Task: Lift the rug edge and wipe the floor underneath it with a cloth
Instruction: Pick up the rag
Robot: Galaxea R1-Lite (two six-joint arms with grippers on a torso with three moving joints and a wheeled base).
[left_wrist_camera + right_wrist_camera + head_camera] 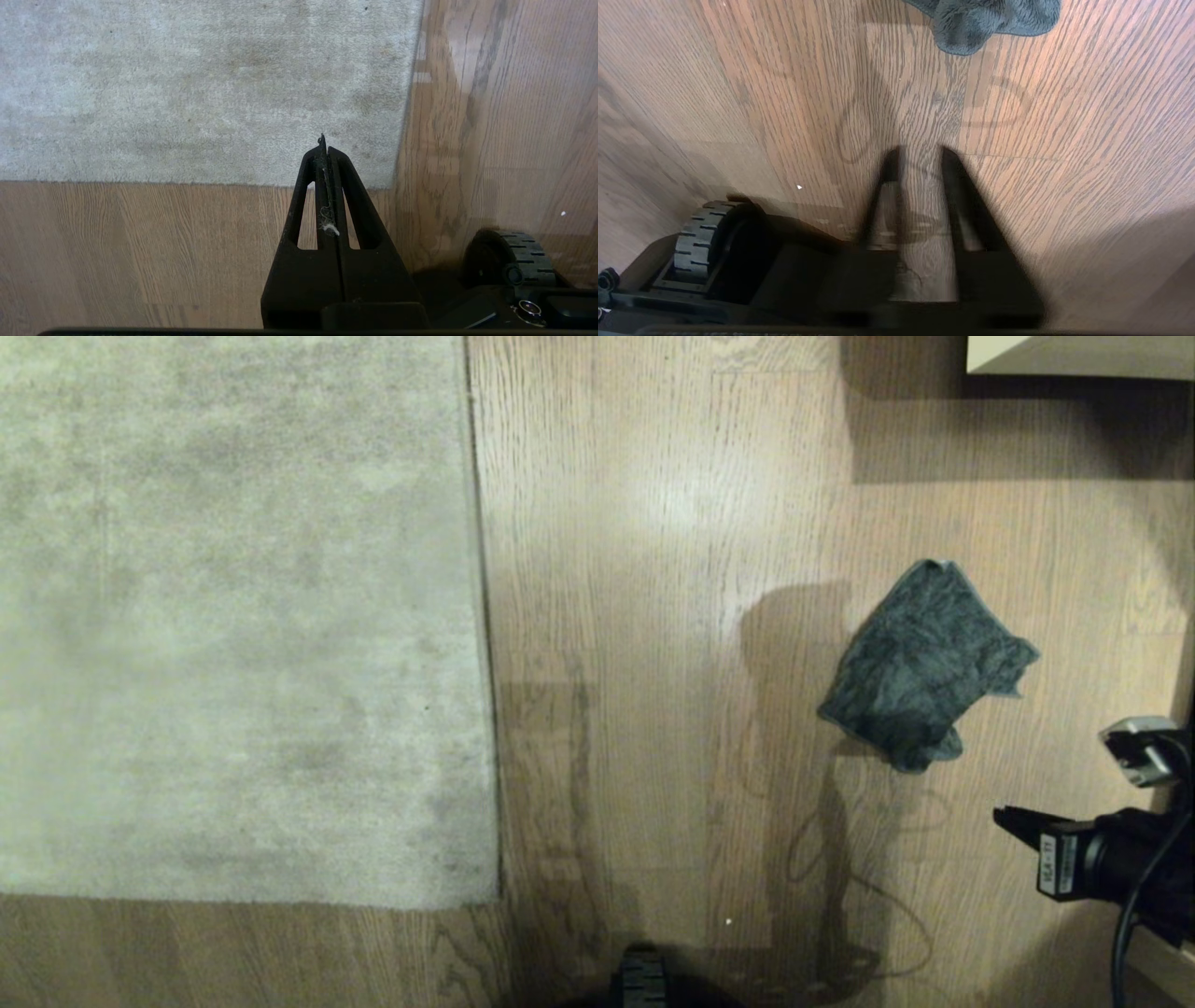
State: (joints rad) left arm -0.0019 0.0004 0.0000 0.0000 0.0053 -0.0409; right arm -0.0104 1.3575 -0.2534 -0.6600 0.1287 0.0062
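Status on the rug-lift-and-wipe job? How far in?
Barely started. Done: nothing visible; the rug lies flat, edge down. In hand: the right gripper, jaws apart and empty, hangs over the floor short of the cloth, which lies loose. The left gripper is shut above the rug corner. Left: grab cloth, lift edge, wipe underneath.

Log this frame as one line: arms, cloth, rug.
left gripper: shut, empty, above rug corner | right gripper: open, empty, short of dark grey-teal fuzzy cloth | cloth: on wood-grain floor | pale beige-grey rug: flat
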